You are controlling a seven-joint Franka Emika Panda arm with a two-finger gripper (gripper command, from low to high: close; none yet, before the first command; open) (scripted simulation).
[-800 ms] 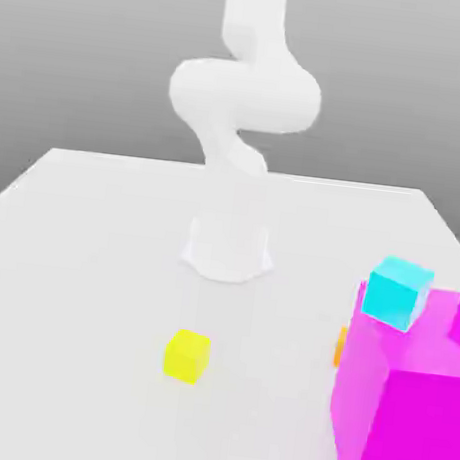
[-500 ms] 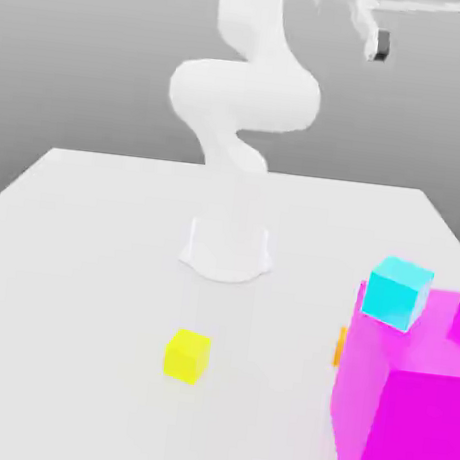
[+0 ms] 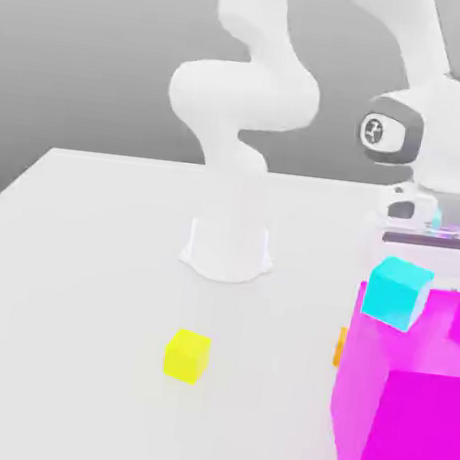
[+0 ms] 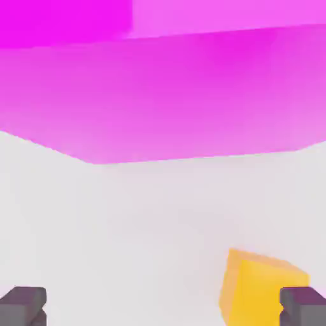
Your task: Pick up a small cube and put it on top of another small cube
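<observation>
the jaws [image 4: 163,307] hang wide open and empty, one finger seen over the orange cube [image 4: 261,296], at five o'clock in the hand view; probably still being lined up, since the magenta block [image 3: 407,435] crowds that cube's spot on the tabletop [image 3: 88,359].

No readable text, labels, brands, numbers or signs on anything here. The robot arm's rounded joint [image 3: 441,132], toward the exterior view's right, carries a small dark round emblem [image 3: 374,132] with a pale mark, too small to make out.
</observation>
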